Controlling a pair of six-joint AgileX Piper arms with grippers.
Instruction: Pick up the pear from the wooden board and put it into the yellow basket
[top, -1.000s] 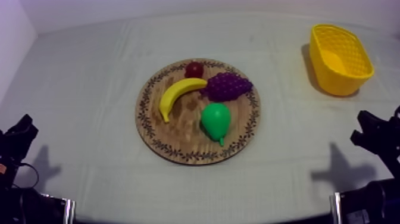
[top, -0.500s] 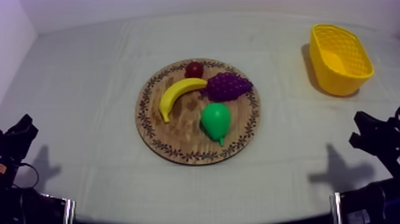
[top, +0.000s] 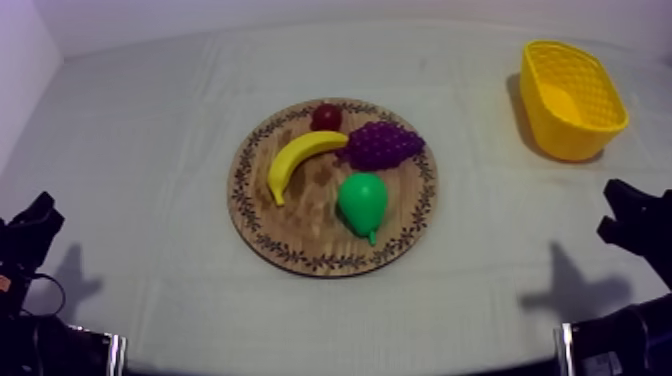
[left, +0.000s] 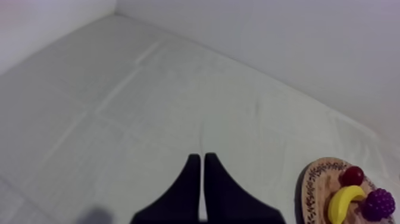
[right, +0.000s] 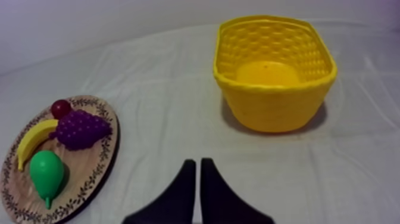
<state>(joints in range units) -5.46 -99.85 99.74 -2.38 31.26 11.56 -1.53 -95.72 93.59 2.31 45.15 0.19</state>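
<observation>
Since the earlier frames, the right pincer (top: 614, 208) has shifted slightly toward the right edge of the table (top: 150, 120); all other items keep their positions.

Right pincer: fingers pressed together into a narrow wedge, holding nothing. It hovers above the table at the right edge, about midway between near and far, over bare cloth, well apart from the board.

Left pincer (left: 199, 156): fingers pressed together, holding nothing. It hovers above the table at the left edge, about midway between near and far, over bare cloth.

Wooden board (top: 300, 240): round, patterned rim, lying flat at the middle of the table.

Pear (top: 362, 202): green, lying on the board, on the part toward the near edge and the right side, stem end pointing toward the near edge. It lies just beside the grapes (top: 380, 145) and near the banana (top: 297, 160).

Small red fruit (top: 326, 116): at the far rim of the board, beside the banana's tip.

Yellow basket (top: 560, 140): upright near the far right corner, well apart from the board.
</observation>
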